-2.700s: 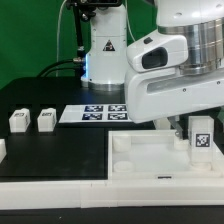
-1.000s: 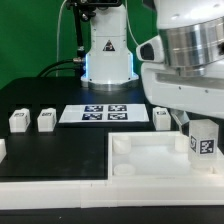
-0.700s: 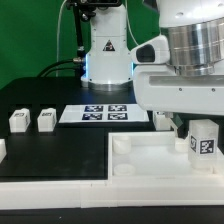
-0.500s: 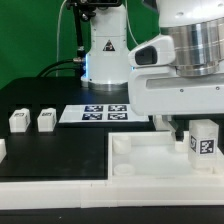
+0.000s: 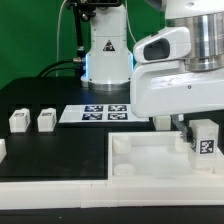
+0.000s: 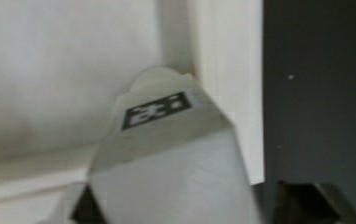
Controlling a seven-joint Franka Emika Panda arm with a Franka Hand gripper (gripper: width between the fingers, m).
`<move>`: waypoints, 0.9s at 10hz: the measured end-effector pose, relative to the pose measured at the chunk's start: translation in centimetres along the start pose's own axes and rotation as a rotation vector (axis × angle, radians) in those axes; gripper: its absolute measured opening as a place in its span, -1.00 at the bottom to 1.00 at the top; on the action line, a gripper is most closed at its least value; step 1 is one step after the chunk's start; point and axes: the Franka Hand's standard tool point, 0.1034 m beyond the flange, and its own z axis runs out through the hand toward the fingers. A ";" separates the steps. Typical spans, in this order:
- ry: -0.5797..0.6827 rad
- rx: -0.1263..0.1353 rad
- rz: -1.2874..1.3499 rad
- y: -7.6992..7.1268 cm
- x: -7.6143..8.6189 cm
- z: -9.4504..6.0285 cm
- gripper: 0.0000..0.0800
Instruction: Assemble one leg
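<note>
My gripper (image 5: 199,126) is open around a leg (image 5: 204,140), a small white post with a black-and-white tag. The leg stands upright at the near corner of the large white panel (image 5: 140,165) on the exterior view's right. In the wrist view the leg (image 6: 166,150) fills the space between my two dark fingers (image 6: 90,206), its tag facing the camera, with the panel (image 6: 50,80) beneath it. I cannot tell whether the leg's foot sits in a socket. Two more legs (image 5: 18,121) (image 5: 45,120) stand at the exterior view's left. A third (image 5: 162,120) stands behind the panel.
The marker board (image 5: 98,113) lies behind the panel in the middle. The arm's base (image 5: 105,50) stands at the back. A white piece (image 5: 2,150) shows at the exterior view's left edge. The table is black (image 5: 60,150).
The hand has turned about the leg and its body has shifted slightly. The leg has stayed at the same corner of the panel.
</note>
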 end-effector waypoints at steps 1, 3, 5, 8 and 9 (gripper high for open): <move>0.002 -0.006 0.092 0.5 0.2 0.0 -0.22; 0.001 -0.004 0.263 0.6 0.2 0.1 -0.22; -0.007 0.012 0.485 1.0 0.3 0.2 -0.23; -0.047 0.117 1.041 2.5 0.7 0.5 -0.23; -0.071 0.130 1.189 2.5 0.5 0.6 -0.23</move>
